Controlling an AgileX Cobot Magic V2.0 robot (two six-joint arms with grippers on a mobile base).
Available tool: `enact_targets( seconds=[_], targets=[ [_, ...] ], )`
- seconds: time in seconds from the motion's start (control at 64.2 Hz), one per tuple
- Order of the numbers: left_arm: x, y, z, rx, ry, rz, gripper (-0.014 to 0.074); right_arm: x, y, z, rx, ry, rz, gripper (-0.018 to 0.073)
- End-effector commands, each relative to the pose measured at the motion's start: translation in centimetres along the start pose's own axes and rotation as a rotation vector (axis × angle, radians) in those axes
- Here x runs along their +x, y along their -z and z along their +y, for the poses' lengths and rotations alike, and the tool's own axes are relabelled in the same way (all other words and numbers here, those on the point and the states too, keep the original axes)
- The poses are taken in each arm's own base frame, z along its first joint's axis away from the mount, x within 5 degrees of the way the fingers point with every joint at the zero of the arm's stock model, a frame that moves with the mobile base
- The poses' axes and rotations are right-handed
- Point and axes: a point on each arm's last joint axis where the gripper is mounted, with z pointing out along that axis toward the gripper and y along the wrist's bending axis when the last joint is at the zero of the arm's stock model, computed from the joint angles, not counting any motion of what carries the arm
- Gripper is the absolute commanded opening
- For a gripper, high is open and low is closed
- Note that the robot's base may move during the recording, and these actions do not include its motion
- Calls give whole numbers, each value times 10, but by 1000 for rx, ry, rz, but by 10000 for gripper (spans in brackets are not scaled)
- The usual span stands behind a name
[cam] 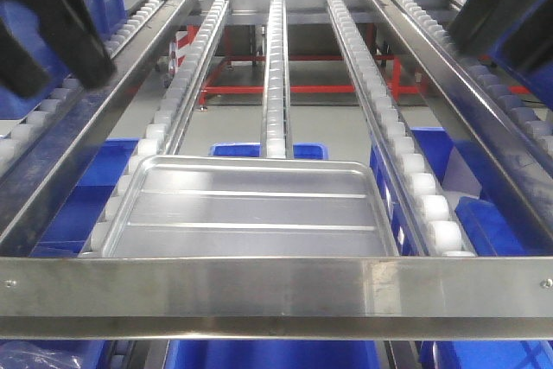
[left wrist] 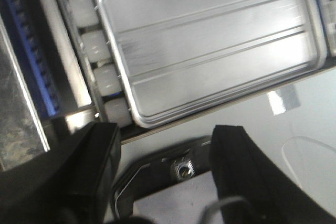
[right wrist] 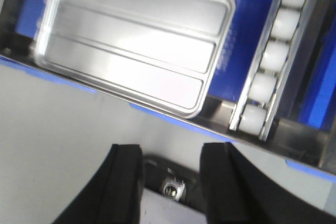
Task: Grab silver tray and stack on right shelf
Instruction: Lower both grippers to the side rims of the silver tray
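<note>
Rollers of small white wheels (cam: 275, 84) run away from the front camera in three rails inside a steel-framed roller rack (cam: 78, 153), and the silver tray (cam: 251, 209) lies flat across them at the near end. Its near edge sits just behind the flat front bar (cam: 276, 287), which shows one screw at each end. The tray's left rim lies at the left rail (cam: 186, 66) and its floor crosses the middle rail, while its right rim stops short of the right rail (cam: 380, 92), with blue visible in the gap between them. Two long parallel ridges cross its shiny floor. Blue bins (cam: 276, 356) sit below the rack, and a red frame (cam: 302, 90) stands on the grey floor beyond. The left gripper (left wrist: 168, 166) hangs on the near side of the front bar, facing the tray's left end, with its black fingers (left wrist: 94, 171) spread wide and nothing between them. The right gripper (right wrist: 173, 177) hangs likewise near the tray's right corner, its fingers (right wrist: 123, 182) apart and empty. Neither gripper touches the tray. In the front view both arms appear only as dark blurred shapes in the upper corners.
</note>
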Motion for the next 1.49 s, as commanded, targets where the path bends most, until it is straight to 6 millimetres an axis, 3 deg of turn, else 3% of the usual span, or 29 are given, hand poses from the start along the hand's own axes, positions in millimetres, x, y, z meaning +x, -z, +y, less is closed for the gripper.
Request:
enact_targets(
  seconds=[0.0, 0.171, 0.467, 0.747, 1.105, 1.479],
  targets=[
    [-17, 1, -3, -2, 29, -23, 297, -19, -14, 3, -6, -34, -26, 384],
    [-34, -24, -3, -46, 57, 25, 298, -37, -52, 0, 25, -67, 40, 382],
    [-45, -61, -6, -171, 80, 88, 298, -58, -91, -8, 108, -81, 89, 382],
    [-43, -82, -2, -207, 82, 133, 298, -61, -111, -14, 151, -82, 84, 320],
    [-45, -91, 2, -241, 119, 106, 298, -64, -115, -15, 145, -79, 50, 320],
    [-41, -118, 4, -250, 138, 146, 298, -55, -146, -23, 171, -88, 127, 321]
  ],
)
